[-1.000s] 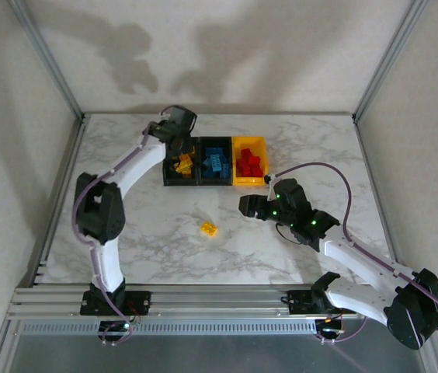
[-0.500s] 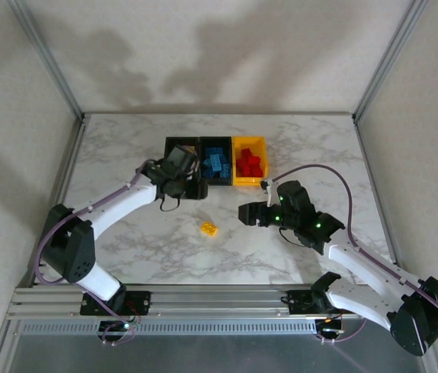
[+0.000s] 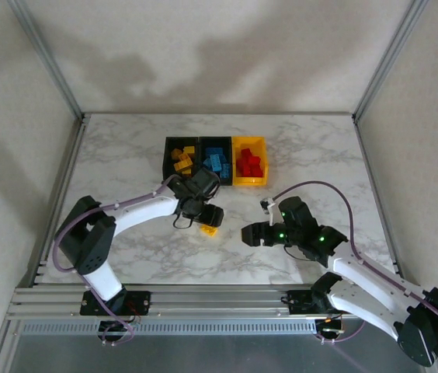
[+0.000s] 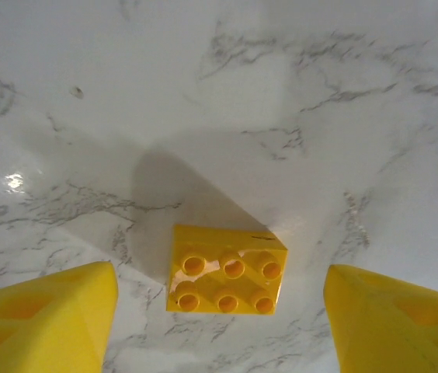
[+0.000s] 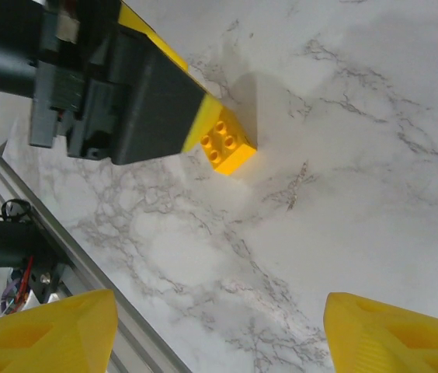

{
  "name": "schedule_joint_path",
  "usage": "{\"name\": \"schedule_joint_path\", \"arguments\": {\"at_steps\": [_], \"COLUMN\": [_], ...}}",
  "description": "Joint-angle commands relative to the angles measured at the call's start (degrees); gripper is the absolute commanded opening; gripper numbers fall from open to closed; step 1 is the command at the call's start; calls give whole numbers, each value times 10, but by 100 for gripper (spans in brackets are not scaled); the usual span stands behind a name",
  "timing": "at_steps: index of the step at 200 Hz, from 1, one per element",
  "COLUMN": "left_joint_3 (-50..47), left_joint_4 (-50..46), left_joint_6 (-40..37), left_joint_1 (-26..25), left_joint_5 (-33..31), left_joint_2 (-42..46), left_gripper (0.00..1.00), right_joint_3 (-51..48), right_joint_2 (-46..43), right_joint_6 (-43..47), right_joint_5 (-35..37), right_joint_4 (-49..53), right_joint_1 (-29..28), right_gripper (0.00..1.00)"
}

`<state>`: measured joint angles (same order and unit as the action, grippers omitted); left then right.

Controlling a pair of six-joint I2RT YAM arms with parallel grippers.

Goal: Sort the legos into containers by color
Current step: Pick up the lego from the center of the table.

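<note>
Squarely between left jaws: yellow lego

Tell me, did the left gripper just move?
Yes. The left gripper came away from the black bin of yellow bricks, toward the near edge of the table, and now hangs over the lone yellow brick.

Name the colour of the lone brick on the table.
Yellow studded plastic brick; best in left wrist view.

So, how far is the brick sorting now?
Done: three bins hold yellow bricks, blue bricks and red bricks apart. In hand: the open left gripper hovers over one loose yellow brick. Left: grasp it and drop it into the bin with yellow bricks.
</note>
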<state>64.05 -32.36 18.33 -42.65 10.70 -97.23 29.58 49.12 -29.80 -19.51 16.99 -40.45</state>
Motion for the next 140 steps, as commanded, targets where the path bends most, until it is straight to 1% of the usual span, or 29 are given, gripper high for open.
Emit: {"name": "schedule_joint_path", "arguments": {"at_steps": [1,16,44,60,85,97,126,140], "left_joint_3": [6,10,15,9,11,12,20,20], "left_joint_4": [-17,-16,-28,-24,-28,-28,-35,-34], "left_joint_6": [-19,-17,-15,-12,-5,0,2,2], "left_joint_1": [-11,-17,-33,-41,-52,-54,-58,-56], "left_joint_5": [-10,-12,-37,-35,-55,-59,-71,-70], "left_joint_2": [-16,-31,-58,-65,-77,-82,-77,-64], "left_gripper": [73,73,73,73,71,65,44,42], "right_joint_3": [-3,-1,0,0,0,-1,-1,-1], "right_joint_2": [-5,-1,3,2,3,4,5,5], "right_joint_6": [-5,-4,-3,-3,-4,-5,-5,-5], "right_joint_5": [7,13,22,27,30,33,37,35], "right_joint_4": [4,4,3,5,2,0,-2,-4], "right_joint_1": [-4,-4,-4,-4,-4,-4,-4,-4], "right_gripper": [71,71,71,71,71,71,71,71]}}
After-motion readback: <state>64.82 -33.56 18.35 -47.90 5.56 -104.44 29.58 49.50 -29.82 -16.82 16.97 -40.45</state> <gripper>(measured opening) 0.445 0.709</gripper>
